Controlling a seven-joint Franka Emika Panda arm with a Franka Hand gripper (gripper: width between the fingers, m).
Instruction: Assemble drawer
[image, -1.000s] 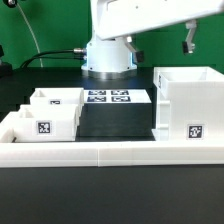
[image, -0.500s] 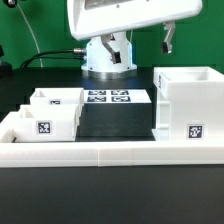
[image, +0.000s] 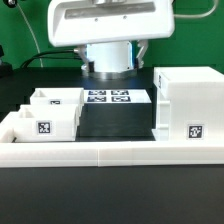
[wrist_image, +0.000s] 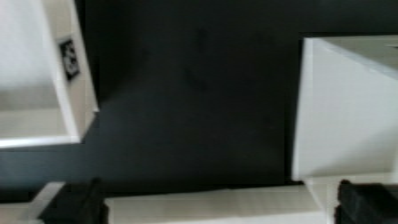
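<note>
While lying unassembled along worktop (image: 115, 125) front edge: drawer shell (image: 187, 105) toward exterior view's right corner, trays (image: 52, 112) toward left corner, apart. Hand (wrist_image: 222, 203) above gap, fingers spread, empty. Hazard: off-centre descent, fingertip clipping shell wall, knocking it askew.

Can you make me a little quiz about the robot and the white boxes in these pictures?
1. True or false: the tool is gripping something.
2. In the exterior view, where does the tall box stand? A) on the left B) on the right C) in the middle
3. What small square thing is stuck on the tall box's front?
Key: 1 false, it is open and empty. 2 B. 3 a black-and-white tag.
</note>
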